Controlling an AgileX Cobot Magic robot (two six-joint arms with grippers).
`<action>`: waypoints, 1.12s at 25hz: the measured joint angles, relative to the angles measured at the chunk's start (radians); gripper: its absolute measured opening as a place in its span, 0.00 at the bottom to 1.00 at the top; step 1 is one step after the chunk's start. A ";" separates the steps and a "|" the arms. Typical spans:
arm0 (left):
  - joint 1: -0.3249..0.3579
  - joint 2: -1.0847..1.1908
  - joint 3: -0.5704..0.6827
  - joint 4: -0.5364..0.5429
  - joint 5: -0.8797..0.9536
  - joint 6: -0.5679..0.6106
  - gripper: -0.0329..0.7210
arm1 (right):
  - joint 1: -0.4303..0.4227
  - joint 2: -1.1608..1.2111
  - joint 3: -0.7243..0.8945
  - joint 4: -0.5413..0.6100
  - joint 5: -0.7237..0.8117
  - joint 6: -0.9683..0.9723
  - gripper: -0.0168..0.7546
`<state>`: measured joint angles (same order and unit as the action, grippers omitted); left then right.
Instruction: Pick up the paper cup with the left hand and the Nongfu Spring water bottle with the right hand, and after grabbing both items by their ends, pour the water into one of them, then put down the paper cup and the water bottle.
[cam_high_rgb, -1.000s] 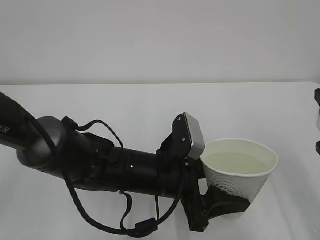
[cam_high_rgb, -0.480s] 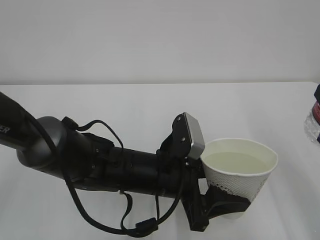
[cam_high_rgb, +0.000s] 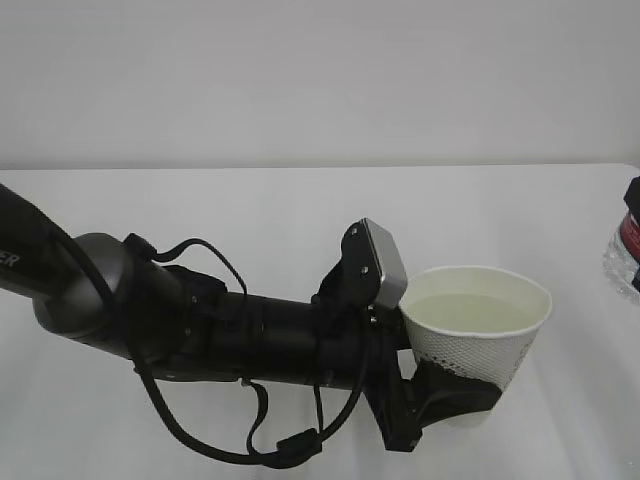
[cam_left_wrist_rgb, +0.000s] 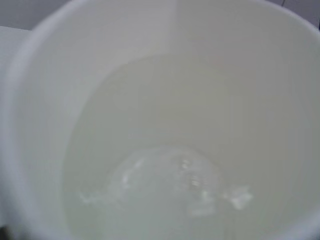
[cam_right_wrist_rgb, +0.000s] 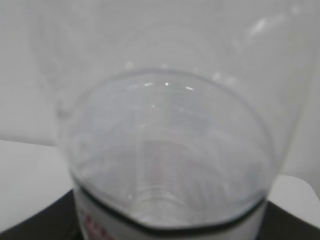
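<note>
Left hand (cam_high_rgb: 440, 400) fingers clamped around the water-filled paper cup (cam_high_rgb: 478, 335); right hand's fingers on the Nongfu Spring water bottle (cam_right_wrist_rgb: 165, 165).

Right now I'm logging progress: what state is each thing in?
paper cup: upright, held near its base, water inside.
water: fills part of the cup.
left gripper: closed around the cup.
Nongfu Spring water bottle: gripped at the label; only a sliver shows at the exterior view's right edge.
right gripper: closed on the bottle.
</note>
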<state>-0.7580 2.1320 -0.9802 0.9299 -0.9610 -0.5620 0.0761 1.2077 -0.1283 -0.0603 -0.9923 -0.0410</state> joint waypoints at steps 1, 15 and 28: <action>0.000 0.000 0.000 -0.013 -0.002 0.000 0.68 | 0.000 0.000 0.000 0.000 0.002 0.000 0.53; 0.000 0.000 0.000 -0.055 -0.014 0.000 0.68 | 0.000 0.265 -0.015 0.000 -0.104 0.002 0.53; 0.000 0.000 0.000 -0.070 -0.014 0.002 0.68 | 0.000 0.505 -0.131 0.002 -0.117 0.002 0.53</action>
<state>-0.7580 2.1320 -0.9802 0.8594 -0.9746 -0.5596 0.0761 1.7126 -0.2591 -0.0585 -1.1090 -0.0391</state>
